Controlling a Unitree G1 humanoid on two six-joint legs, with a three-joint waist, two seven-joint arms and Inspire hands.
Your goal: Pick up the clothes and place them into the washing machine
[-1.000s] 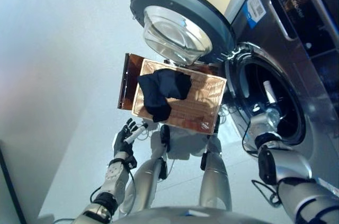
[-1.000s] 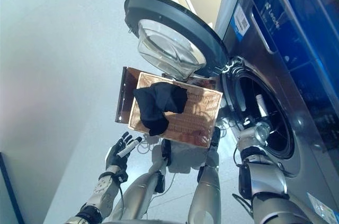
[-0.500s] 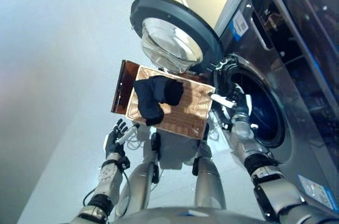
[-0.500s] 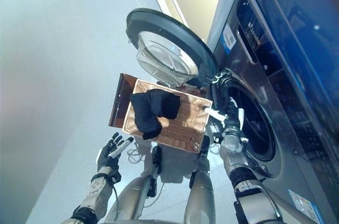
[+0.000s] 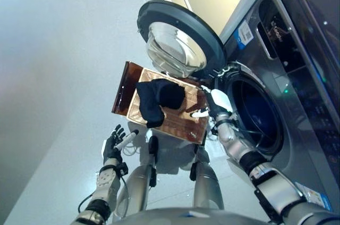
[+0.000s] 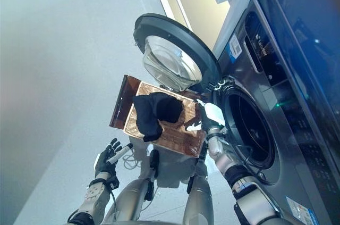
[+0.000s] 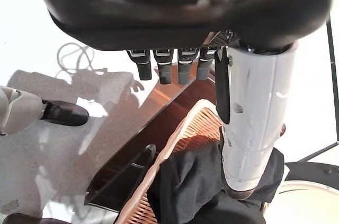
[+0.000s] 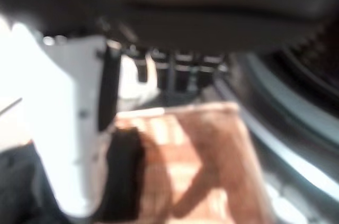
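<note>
A dark garment (image 5: pixel 158 97) lies bunched on the left half of a woven brown basket (image 5: pixel 183 124) on a dark brown stand, below the washing machine's open round door (image 5: pixel 178 39). The machine's drum opening (image 5: pixel 255 113) is dark; I cannot tell what is inside. My right hand (image 5: pixel 215 102) hovers open over the basket's right edge, beside the drum's rim, holding nothing. In its wrist view the basket weave (image 8: pixel 206 150) shows past the straight fingers. My left hand (image 5: pixel 112 142) hangs open at the lower left, short of the basket. Its wrist view shows the garment (image 7: pixel 196 181) beyond it.
The dark brown stand sticks out along the basket's left side. The washing machine's grey front (image 5: pixel 297 102) fills the right of the view. Pale floor (image 5: pixel 58 76) stretches to the left.
My right hand has drawn out of the drum opening and moved left over the basket's right edge. The head camera has shifted. The left hand and the garment have stayed put.
</note>
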